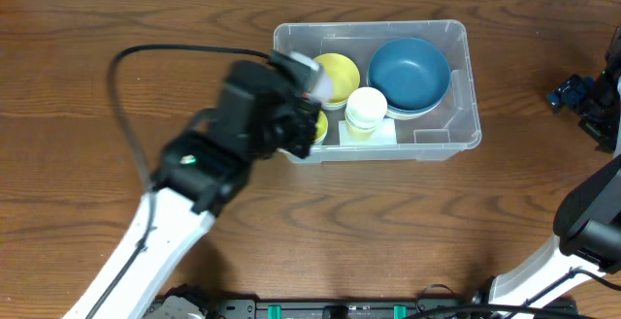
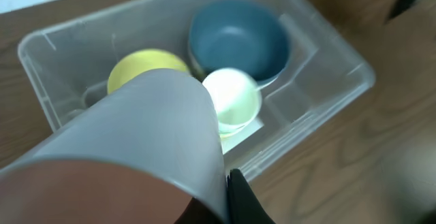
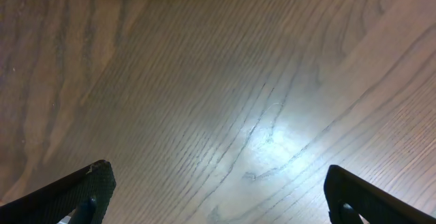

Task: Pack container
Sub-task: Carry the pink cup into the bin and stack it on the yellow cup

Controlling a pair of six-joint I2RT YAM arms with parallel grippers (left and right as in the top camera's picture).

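Container [image 1: 456,38] sits centre-back on the tabletop [image 1: 58,212], holding a blue bowl [image 1: 408,72]; your left fingers [image 2: 237,200] grip a grey cup [image 2: 136,135] above its left end, your right fingers [image 3: 82,190] spread wide, empty

Quick rundown of my feeds. The overhead cam is fixed above the table [image 1: 87,47] and looks straight down. It's far enough back that parts of both arms and the whole container [image 1: 437,130] fit in frame.

The left wrist cam sits much nearer, angled down into the container from one long side. A grey curved thing [image 2: 136,135] right at the lens blocks the lower left. Those two views share the container's inside: blue bowl [image 1: 408,72], yellow bowl [image 1: 337,72], white cup [image 1: 366,106].

The right wrist cam faces down at bare wood, close up, with its own fingertips [image 3: 82,190] in the bottom corners. It shares only tabletop with overhead.
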